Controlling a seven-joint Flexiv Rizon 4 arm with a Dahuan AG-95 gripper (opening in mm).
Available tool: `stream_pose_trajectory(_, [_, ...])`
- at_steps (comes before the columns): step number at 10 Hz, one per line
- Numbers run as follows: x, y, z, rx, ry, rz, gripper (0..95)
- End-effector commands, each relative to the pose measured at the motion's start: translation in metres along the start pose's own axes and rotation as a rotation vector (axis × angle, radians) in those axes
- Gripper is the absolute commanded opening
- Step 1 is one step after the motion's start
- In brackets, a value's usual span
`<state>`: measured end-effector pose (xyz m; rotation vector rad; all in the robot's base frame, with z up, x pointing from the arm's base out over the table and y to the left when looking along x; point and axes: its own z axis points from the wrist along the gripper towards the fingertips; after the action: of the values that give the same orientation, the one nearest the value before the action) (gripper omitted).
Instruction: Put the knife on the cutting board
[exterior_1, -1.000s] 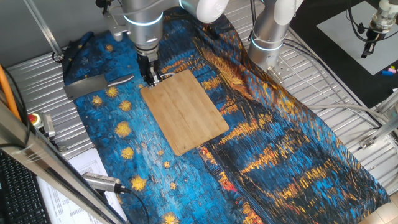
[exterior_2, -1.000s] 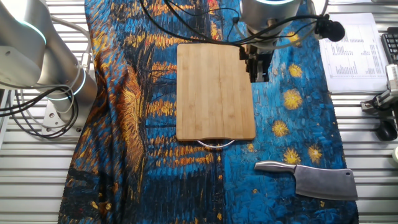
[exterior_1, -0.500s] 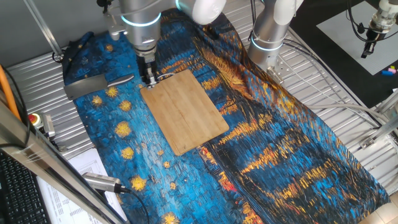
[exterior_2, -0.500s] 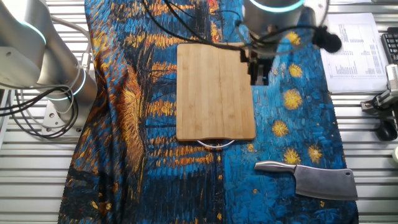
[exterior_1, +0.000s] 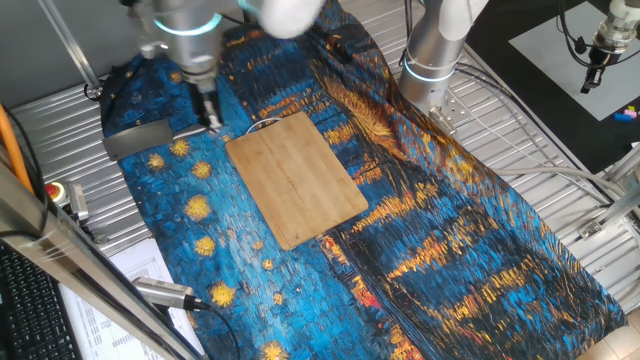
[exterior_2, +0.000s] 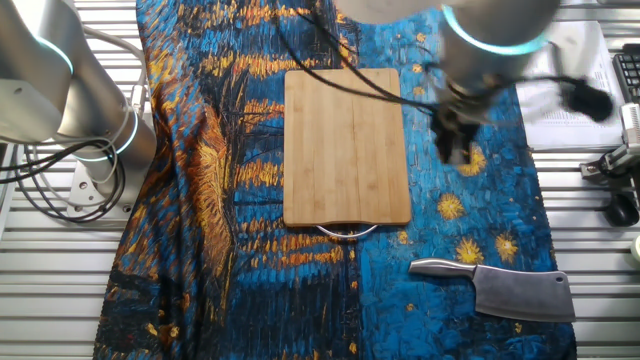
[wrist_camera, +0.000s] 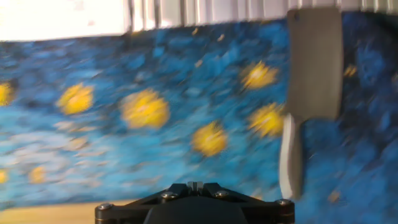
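The knife (exterior_1: 150, 137), a grey cleaver with a silvery handle, lies on the blue patterned cloth left of the cutting board (exterior_1: 297, 178). In the other fixed view the knife (exterior_2: 505, 290) lies below and right of the board (exterior_2: 347, 145). My gripper (exterior_1: 209, 117) hangs over the cloth between the board and the knife, just above the handle's end. It looks shut and empty (exterior_2: 457, 152). In the blurred hand view the knife (wrist_camera: 311, 74) is at the upper right, handle pointing down, and my gripper (wrist_camera: 195, 185) shows only at the bottom edge.
A second, idle arm (exterior_1: 435, 50) stands at the back right of the cloth. Printed papers (exterior_2: 570, 70) and a clamp (exterior_2: 625, 160) lie off the cloth's edge. A red button box (exterior_1: 55, 192) sits at the left. Metal slats surround the cloth.
My gripper has moved off the board's edge and across the cloth toward the knife's handle. The knife and the board have not moved.
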<state>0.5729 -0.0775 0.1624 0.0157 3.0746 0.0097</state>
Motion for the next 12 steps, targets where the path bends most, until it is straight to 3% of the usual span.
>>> stream_pose_trajectory(1, [-0.016,-0.029,0.007,0.006,-0.003,-0.008,0.0])
stream_pose_trajectory(3, [-0.032,-0.051,0.014,0.003,0.013,-0.018,0.0])
stream_pose_trajectory(4, [-0.039,-0.052,0.013,-0.046,0.073,0.029,0.0])
stream_pose_trajectory(5, [-0.039,-0.052,0.013,-0.025,0.081,0.023,0.0])
stream_pose_trajectory(6, [-0.035,-0.054,0.014,0.01,0.066,-0.01,0.0])
stream_pose_trajectory(12, [-0.026,-0.054,0.02,0.016,0.053,-0.006,0.0])
